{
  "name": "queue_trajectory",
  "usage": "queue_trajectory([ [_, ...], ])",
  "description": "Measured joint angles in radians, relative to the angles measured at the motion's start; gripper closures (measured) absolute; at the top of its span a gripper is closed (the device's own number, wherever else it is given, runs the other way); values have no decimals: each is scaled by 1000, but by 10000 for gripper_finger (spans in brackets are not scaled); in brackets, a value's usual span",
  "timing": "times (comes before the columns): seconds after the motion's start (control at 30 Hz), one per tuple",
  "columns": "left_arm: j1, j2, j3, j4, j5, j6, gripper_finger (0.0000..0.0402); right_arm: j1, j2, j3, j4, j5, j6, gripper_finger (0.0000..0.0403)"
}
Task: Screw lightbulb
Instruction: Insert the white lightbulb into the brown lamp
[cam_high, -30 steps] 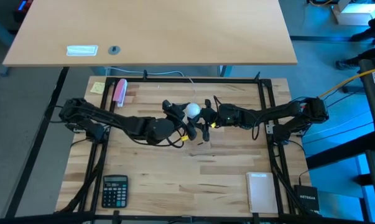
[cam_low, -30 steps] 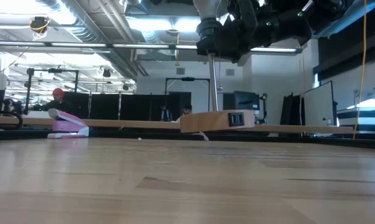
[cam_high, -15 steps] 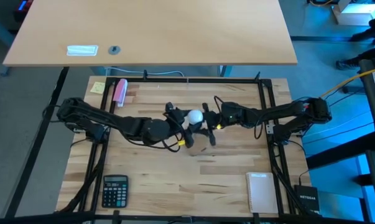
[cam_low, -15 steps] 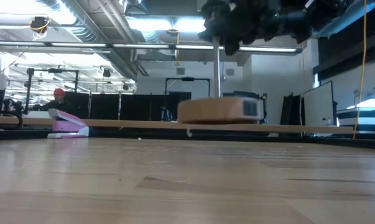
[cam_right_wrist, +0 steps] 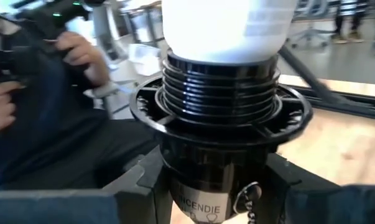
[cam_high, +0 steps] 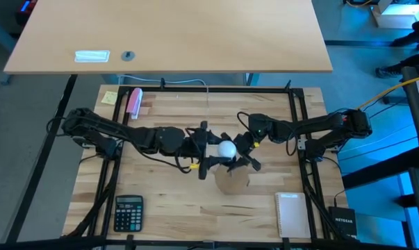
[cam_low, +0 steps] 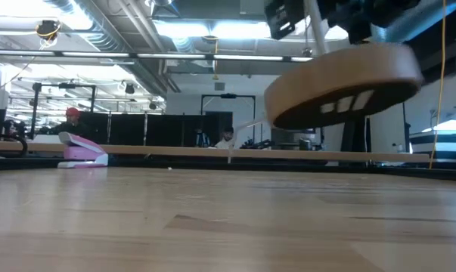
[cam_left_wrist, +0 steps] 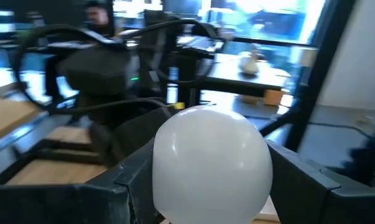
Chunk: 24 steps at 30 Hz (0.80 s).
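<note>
My left pincer (cam_high: 210, 149) was closed around the small white frosted lightbulb (cam_high: 227, 148), held above mid-counter (cam_high: 160, 201). My right pincer (cam_right_wrist: 218, 186) was clamped on the black ribbed socket (cam_right_wrist: 221, 118) of the round wooden disc (cam_low: 341, 83), which hung tilted in the air. The bulb sat in that socket.

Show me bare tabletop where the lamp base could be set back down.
Bare wood lies between the calculator and the white notebook, and along the far edge right of the pink stapler. The middle is crowded: left gripper and right gripper hold the lightbulb and wooden base aloft.
</note>
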<state>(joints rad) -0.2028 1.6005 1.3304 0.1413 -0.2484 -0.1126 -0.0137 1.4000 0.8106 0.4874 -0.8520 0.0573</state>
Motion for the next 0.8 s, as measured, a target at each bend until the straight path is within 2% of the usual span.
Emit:
queue_trajectory([
  [0.13, 10, 0, -1, 35, 105, 59, 174, 34, 1, 32, -40, -38, 13, 254],
  [0.23, 23, 2, -2, 75, 222, 110, 174, 56, 11, 54, -62, -81, 12, 254],
  [0.33, 31, 3, -4, 82, 266, 133, 174, 66, 13, 62, -70, -87, 11, 254],
  [0.47, 32, 2, -4, 79, 247, 134, 168, 64, 13, 65, -82, -84, -8, 254],
  [0.7, 33, -14, -10, 27, 159, 86, 86, 61, 10, 69, -86, -1, -39, 254],
  [0.8, 30, -33, -14, -13, 133, 69, 66, 53, 3, 73, -81, 38, -31, 254],
])
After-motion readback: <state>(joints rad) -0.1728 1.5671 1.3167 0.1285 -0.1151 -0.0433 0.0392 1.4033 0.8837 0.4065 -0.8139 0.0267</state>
